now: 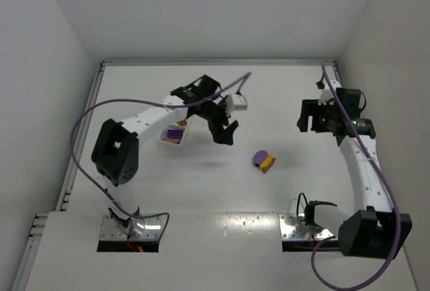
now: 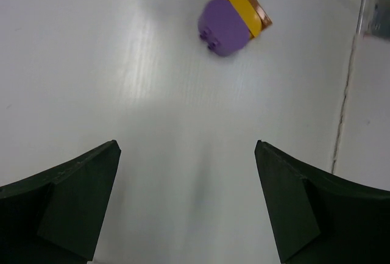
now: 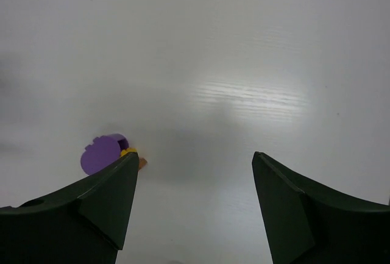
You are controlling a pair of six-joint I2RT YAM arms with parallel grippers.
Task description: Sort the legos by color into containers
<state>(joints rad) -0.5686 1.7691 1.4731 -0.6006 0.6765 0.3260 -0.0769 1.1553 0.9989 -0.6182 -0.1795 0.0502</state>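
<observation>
Three legos stand stuck together on the table: purple [image 1: 259, 158], yellow [image 1: 266, 162] and brown-orange [image 1: 271, 165]. The left wrist view shows the purple lego [image 2: 222, 27], the yellow lego [image 2: 244, 9] and the brown-orange lego [image 2: 259, 9] ahead of my open, empty left gripper [image 2: 186, 145]. From above, the left gripper [image 1: 226, 133] hangs up and left of the stack. My right gripper [image 1: 309, 117] is open and empty, far right of the stack. In its wrist view the purple lego [image 3: 100, 153] peeks past the left finger [image 3: 116, 197]. The white tray [image 1: 163, 138] holds another purple lego [image 1: 175, 132]; the left arm hides part of the tray.
White walls close in the table at the back and both sides. A seam in the tabletop [image 2: 347, 93] runs down the right of the left wrist view. The arm bases [image 1: 127, 227] and purple cables [image 1: 80, 119] sit at the near edge.
</observation>
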